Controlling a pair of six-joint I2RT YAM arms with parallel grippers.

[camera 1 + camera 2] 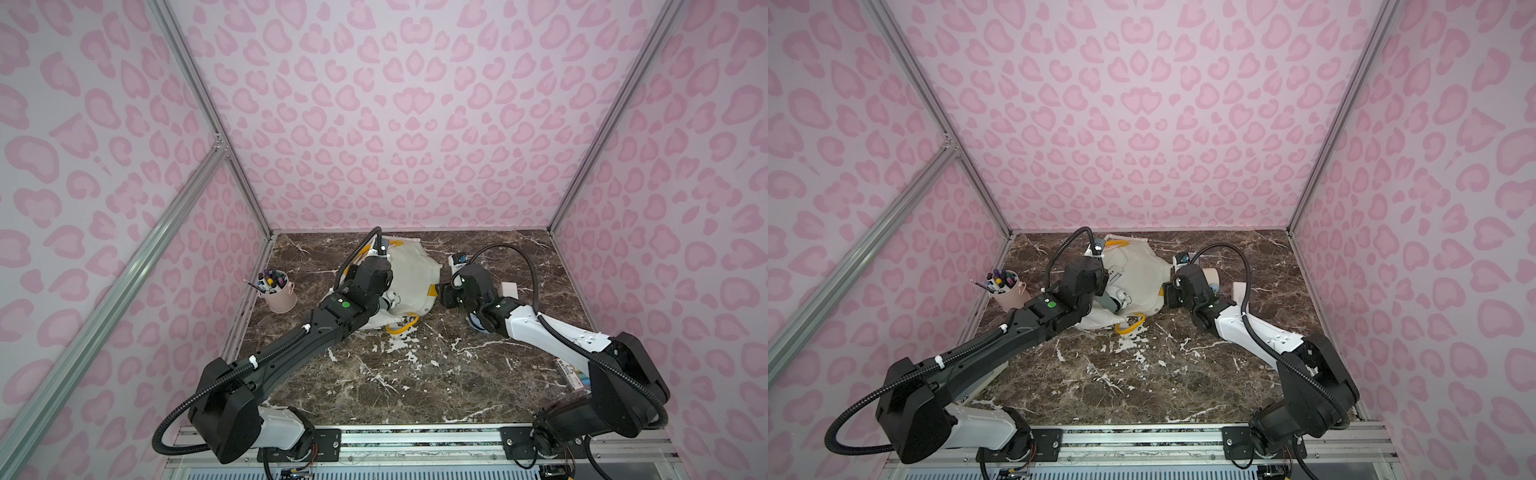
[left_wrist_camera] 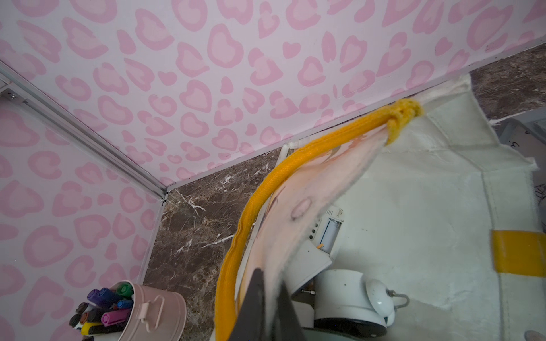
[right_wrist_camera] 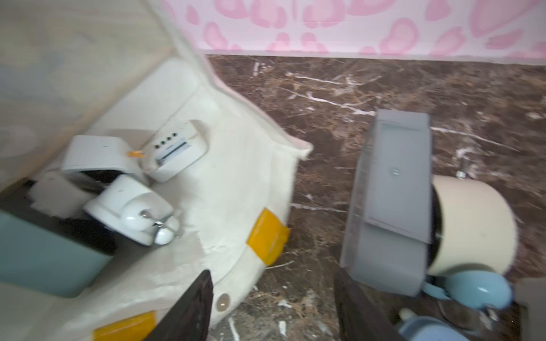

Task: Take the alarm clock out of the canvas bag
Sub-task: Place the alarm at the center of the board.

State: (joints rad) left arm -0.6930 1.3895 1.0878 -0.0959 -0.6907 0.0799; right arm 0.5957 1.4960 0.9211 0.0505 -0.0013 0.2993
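In the canvas bag [image 1: 415, 270], near its mouth: a twin-bell alarm clock [image 3: 124, 203] beside two box-shaped clocks [image 3: 177, 153]. Left of the bag, well apart: a pen bucket [image 1: 280, 297] holding markers [image 1: 271, 280]. Just right of the bag, on the surface [image 1: 415, 374]: a second bell clock [image 3: 472, 227].

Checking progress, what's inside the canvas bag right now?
Inside the canvas bag: a white twin-bell alarm clock, two white boxy devices and a larger pale teal box.
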